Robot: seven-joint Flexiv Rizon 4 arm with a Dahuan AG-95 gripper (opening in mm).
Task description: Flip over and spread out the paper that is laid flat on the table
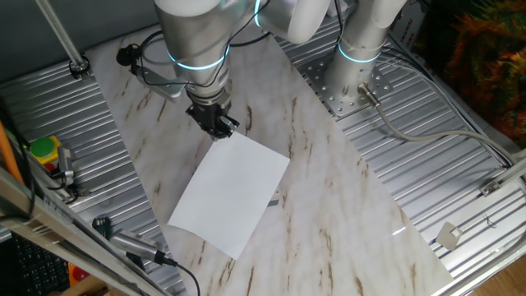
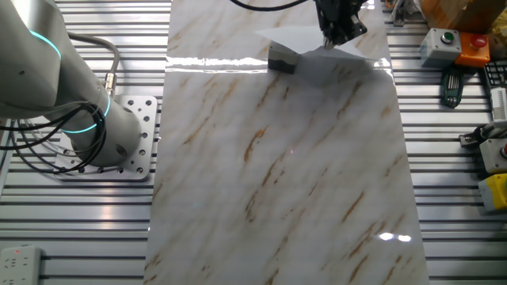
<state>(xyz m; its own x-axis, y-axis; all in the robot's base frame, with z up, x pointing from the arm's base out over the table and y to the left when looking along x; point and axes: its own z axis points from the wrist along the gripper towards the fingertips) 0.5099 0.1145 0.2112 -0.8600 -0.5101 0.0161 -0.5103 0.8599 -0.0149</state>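
Note:
The paper (image 1: pixel 230 193) is a plain white sheet on the marble-look table (image 1: pixel 329 222), seen end-on at the far edge in the other fixed view (image 2: pixel 313 41). One of its sides rests on a small grey block (image 2: pixel 283 60), which peeks out as a dark sliver (image 1: pixel 273 201). My gripper (image 1: pixel 222 126) points down at the sheet's far corner, fingertips touching it (image 2: pixel 339 36). The black fingers stand close together. They pinch the corner and hold it well above the table.
Ribbed silver metal panels (image 1: pixel 444 164) flank the table on both sides. The arm's base (image 2: pixel 95 127) stands on one panel with cables (image 1: pixel 411 131). A grey button box (image 2: pixel 440 43), tools (image 2: pixel 451 83) and a yellow part (image 2: pixel 493 190) lie on the other.

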